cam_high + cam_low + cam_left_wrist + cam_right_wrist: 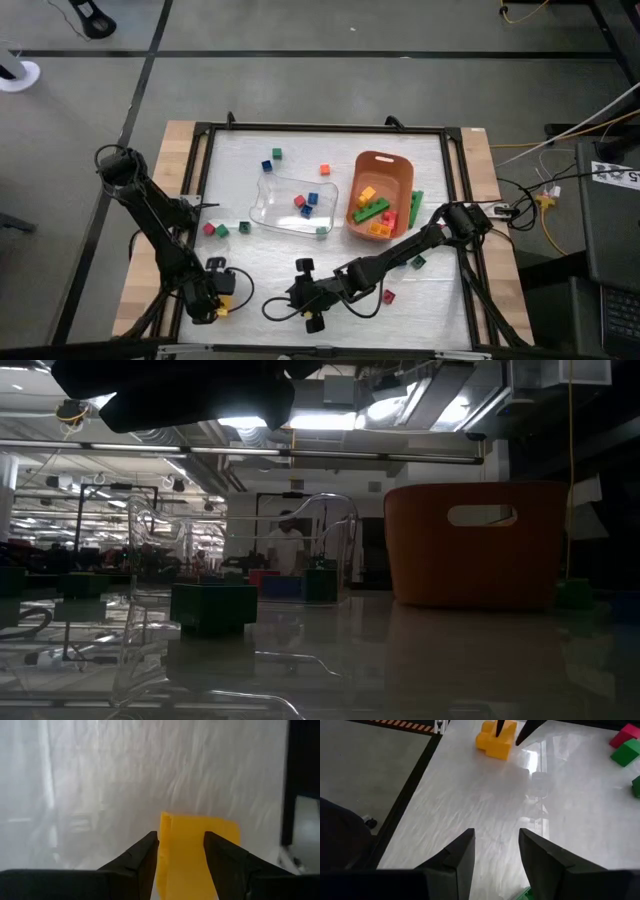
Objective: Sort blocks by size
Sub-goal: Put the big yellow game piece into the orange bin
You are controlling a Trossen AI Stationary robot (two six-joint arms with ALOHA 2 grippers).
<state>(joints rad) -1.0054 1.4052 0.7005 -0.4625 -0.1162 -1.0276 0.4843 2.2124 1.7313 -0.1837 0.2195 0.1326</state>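
Note:
A yellow block (223,306) sits on the white table near its near-left corner. My left gripper (181,837) points steeply down over it, open, and the block (192,850) shows between and past its fingers. My right gripper (496,837) hovers open and empty above bare table near the front edge (272,308), facing the yellow block (494,742). Several small blocks lie in the clear tray (262,200). Yellow, green and red bricks lie in the orange bin (385,165). Loose blocks lie scattered, among them a red (209,229) and a green one (222,231). My left gripper comes at the yellow block from above, slanting. One fingertip (499,731) shows against the block's top, the other (522,737) beside its side. The block reaches wider than the gap between the fingers. I cannot tell whether either finger touches it. It rests on the table.
Loose blocks lie far of the tray (276,154) and right of my right arm (388,296); a long green brick (416,208) lies beside the bin. A black frame (200,180) borders the table. In the low view a green block (212,605) stands close; a person (285,545) stands far behind.

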